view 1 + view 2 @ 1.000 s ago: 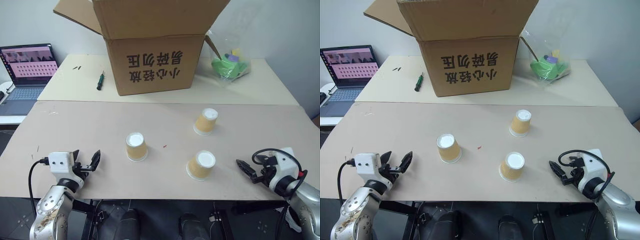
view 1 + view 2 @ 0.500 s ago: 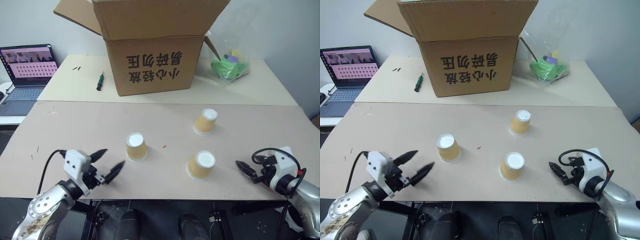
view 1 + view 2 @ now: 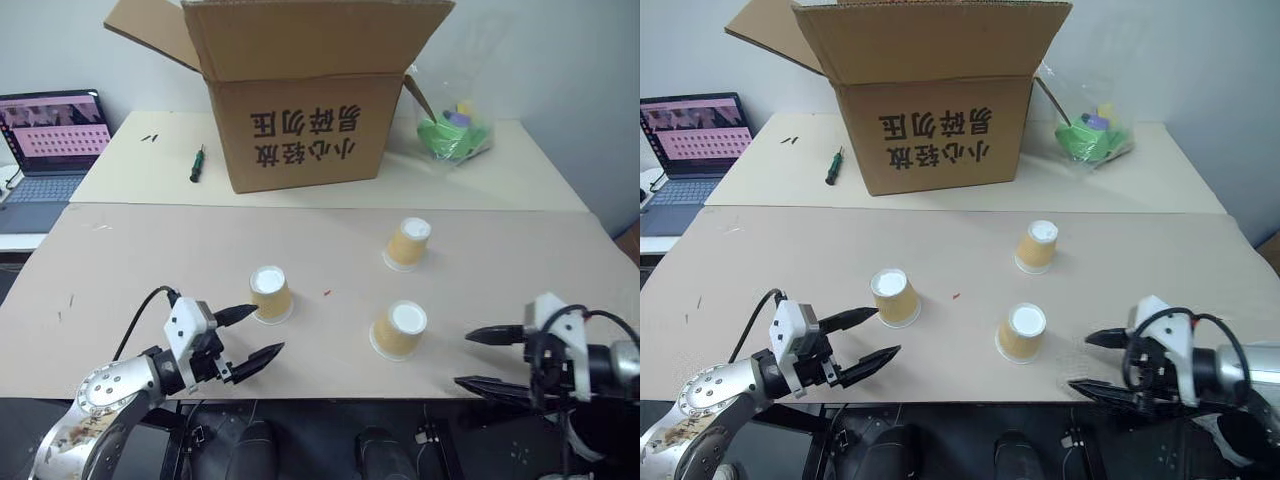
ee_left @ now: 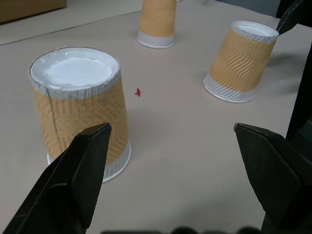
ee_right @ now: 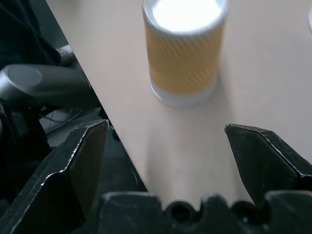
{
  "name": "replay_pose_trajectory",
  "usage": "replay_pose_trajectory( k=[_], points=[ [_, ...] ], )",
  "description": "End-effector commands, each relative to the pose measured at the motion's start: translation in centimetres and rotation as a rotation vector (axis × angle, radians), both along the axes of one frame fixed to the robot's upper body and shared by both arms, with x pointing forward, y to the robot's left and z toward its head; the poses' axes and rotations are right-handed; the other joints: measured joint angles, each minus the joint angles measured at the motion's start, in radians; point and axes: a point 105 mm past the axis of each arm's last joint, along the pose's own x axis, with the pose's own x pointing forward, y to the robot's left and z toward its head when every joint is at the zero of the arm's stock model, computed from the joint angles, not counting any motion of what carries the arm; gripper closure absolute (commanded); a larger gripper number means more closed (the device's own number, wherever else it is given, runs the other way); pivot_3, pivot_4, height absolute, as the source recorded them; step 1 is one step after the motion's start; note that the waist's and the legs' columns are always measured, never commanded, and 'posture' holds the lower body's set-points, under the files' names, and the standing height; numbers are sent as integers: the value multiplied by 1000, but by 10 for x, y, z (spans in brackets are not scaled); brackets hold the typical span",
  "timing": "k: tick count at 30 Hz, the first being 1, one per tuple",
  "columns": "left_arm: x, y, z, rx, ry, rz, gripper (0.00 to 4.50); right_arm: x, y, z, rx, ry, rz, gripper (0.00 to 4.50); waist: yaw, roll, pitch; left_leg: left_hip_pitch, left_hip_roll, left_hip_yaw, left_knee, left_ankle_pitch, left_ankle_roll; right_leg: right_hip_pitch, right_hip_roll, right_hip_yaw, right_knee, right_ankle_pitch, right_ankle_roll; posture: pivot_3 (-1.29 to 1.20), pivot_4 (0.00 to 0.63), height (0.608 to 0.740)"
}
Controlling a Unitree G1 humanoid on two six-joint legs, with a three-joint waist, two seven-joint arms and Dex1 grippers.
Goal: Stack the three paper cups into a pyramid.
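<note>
On the near strip of the tan worktop (image 3: 150, 250) three paper cups stand upside down and well apart: the left cup (image 3: 270, 294), the near-right cup (image 3: 399, 329) and the far-right cup (image 3: 408, 243); no pyramid yet. Left end effector (image 3: 246, 334) sits just beside the left cup, fingers spread wide, holding nothing. Right end effector (image 3: 487, 358) hangs at the worktop's front edge near the near-right cup, fingers also spread wide and empty. Judgement: the step in hand is the approach to a first grasp. To do it well, centre each cup between the fingers before closing, take it low on the ribbed wall, close gently so the paper does not crush, and bring two cups side by side touching as the base. The cardboard box (image 3: 300, 90) behind is clear of the work.
</note>
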Motion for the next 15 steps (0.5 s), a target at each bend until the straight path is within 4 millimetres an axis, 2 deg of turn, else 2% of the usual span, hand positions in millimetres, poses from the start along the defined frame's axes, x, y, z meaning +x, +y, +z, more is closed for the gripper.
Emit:
replay_pose_trajectory(
  k=[1,7,15],
  points=[
    [-1,-2,10,-11,-50,-9,186,6,6,-3,-12,-45,-16,0,5,0,0,0,-1,0,0,0,0,-1,-1,0,-1,0,0,0,150,705],
    [-4,-1,11,-16,-45,4,186,28,16,-5,13,-114,-65,0,-2,-1,0,-1,-1,0,0,-1,1,1,-1,0,0,0,-1,0,150,705],
    [-3,2,11,-9,-50,23,186,40,33,0,46,-158,-65,0,-1,0,0,-2,-1,0,0,0,1,1,-1,0,1,1,-2,0,150,705]
  ],
)
